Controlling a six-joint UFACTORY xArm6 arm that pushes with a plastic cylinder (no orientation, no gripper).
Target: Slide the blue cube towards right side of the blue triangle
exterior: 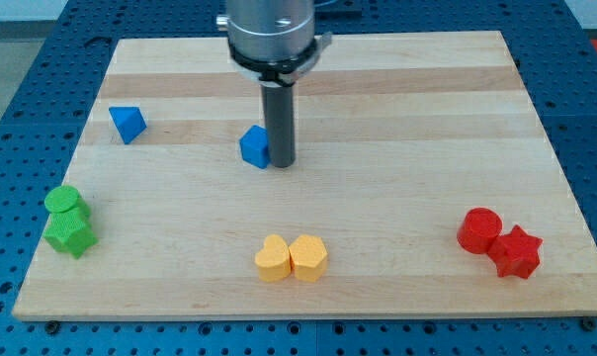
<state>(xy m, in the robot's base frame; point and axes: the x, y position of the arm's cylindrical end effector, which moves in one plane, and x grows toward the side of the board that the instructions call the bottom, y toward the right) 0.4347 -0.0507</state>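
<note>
Rod (pixel 281 124) hides blue cube's (pixel 254 147) right edge; arm's upper part cut off at top

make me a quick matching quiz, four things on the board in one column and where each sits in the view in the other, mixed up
Things:
1. small blue triangle block
2. small blue cube block
3. yellow heart and yellow hexagon blocks
4. red cylinder and red star blocks

Places:
A. bottom centre of the view
B. just on the view's left of my tip
C. lower part of the view's right
D. upper part of the view's left, alone

Pairs: 1-D, 2-B, 3-A, 4-C
</note>
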